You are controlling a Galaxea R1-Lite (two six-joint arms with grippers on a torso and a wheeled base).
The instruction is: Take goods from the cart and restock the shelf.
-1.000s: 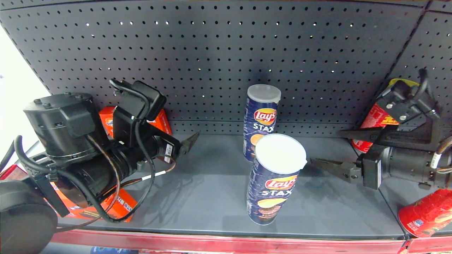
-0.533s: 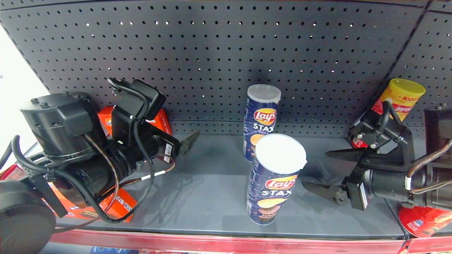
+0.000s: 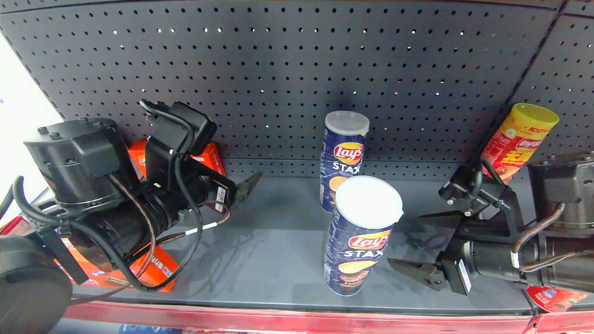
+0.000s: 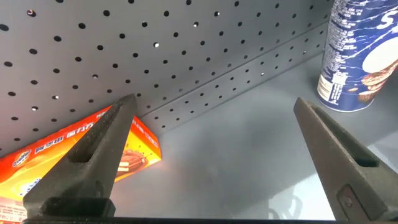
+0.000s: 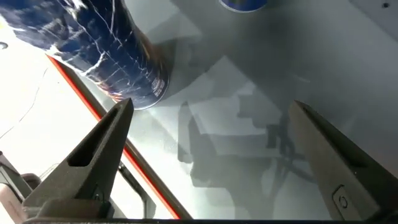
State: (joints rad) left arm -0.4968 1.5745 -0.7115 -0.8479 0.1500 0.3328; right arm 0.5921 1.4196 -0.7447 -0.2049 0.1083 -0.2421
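On the shelf (image 3: 278,260), my left gripper (image 4: 214,104) hangs at nine o'clock from the blue cans, fingers spread wide and holding nothing. One orange box (image 3: 214,157) sits against the pegboard back (image 3: 278,69) behind it, and a second orange box (image 3: 158,271) lies at the front edge under my arm. At centre, the front blue can (image 3: 362,241) stands upright on its own near the shelf lip, with the rear blue can (image 3: 345,153) at its twelve o'clock. They are filed one behind the other, labels outward, as a shop facing wants. At three o'clock from the front can, my right gripper (image 3: 404,240) waits close by without touching it, fingers parted and empty. With both grippers free, I judge that the next goods have yet to come from the cart. A yellow-and-red can (image 3: 519,139) appears tilted at my right arm's one o'clock.
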